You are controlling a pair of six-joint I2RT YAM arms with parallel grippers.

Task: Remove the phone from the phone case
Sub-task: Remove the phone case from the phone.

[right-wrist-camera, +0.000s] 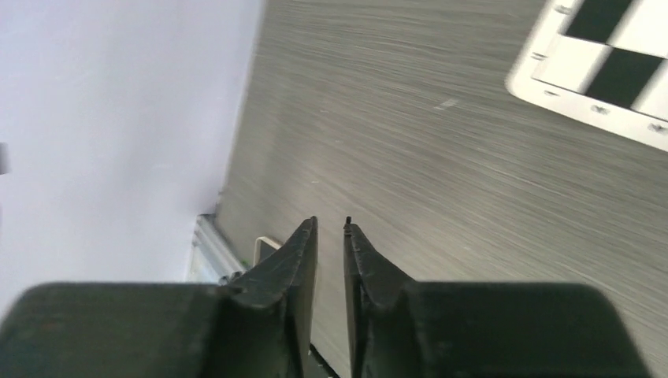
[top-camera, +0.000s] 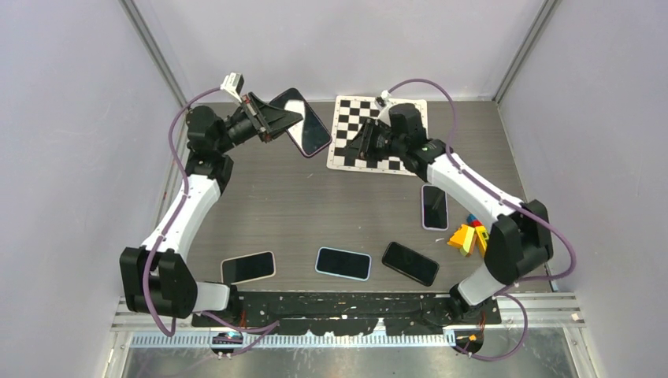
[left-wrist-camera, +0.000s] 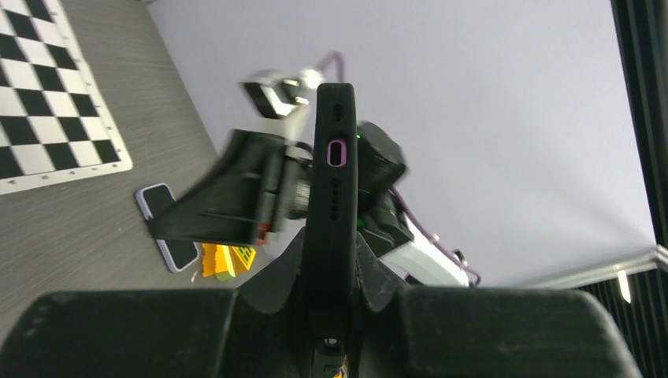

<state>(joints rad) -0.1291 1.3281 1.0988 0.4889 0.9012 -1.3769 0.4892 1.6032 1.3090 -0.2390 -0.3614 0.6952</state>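
Note:
A phone in a black case (top-camera: 306, 124) is held up off the table at the back, screen facing up. My left gripper (top-camera: 285, 120) is shut on its edge. In the left wrist view the cased phone (left-wrist-camera: 335, 181) stands edge-on between my fingers, with my left gripper (left-wrist-camera: 332, 246) clamped on it and the charging port showing. My right gripper (top-camera: 352, 146) hovers over the left edge of the checkerboard mat, a short way right of the phone. In the right wrist view my right gripper (right-wrist-camera: 331, 225) is empty, its jaws a narrow gap apart.
A checkerboard mat (top-camera: 410, 110) lies at the back centre. Several other phones lie on the table: one (top-camera: 248, 268) at near left, one (top-camera: 343, 263) near centre, a black one (top-camera: 410, 263), and one (top-camera: 434, 206) under the right arm. Yellow toy blocks (top-camera: 466, 238) sit at right.

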